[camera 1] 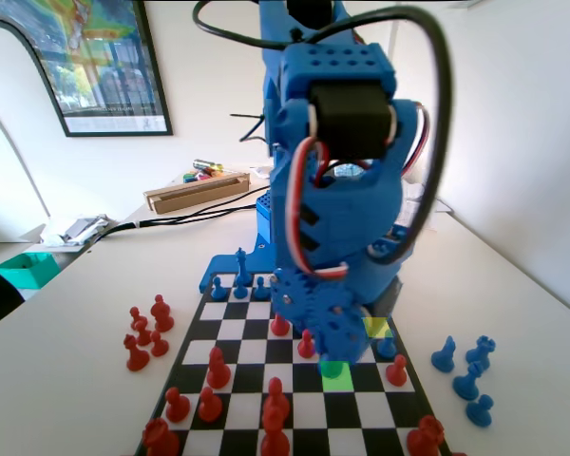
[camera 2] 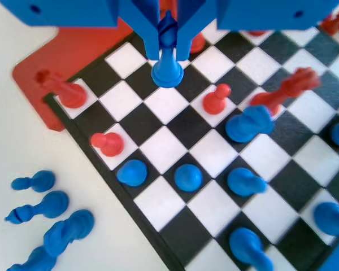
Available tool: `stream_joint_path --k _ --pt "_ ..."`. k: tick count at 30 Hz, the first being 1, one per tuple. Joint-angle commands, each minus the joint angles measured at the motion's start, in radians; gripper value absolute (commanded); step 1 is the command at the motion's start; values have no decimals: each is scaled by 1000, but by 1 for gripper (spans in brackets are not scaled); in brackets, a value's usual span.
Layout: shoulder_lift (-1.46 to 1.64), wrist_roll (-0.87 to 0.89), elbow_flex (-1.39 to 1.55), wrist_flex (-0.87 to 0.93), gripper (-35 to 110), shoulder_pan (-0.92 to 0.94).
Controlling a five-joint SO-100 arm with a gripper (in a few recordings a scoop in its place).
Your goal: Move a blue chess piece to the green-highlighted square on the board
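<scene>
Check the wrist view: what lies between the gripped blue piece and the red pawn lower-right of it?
Nothing: in that view, only bare board separates the blue chess piece from the red pawn.

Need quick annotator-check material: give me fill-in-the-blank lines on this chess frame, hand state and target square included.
1. In the wrist view, the hand is shut on a ____ chess piece.
2. In the fixed view, the green-highlighted square lies just below the hand in the picture, and the other highlighted square is ____.
3. In the fixed view, the spare blue pieces lie on the table to the ____ of the board.

Missing words: blue; yellow; right
</scene>
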Motion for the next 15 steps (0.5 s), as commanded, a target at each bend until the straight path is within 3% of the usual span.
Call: stream_joint_path --k 1,15 --pt "15 -5 12 -41 1 -31" --pt "-15 -9 43 -71 1 -55"
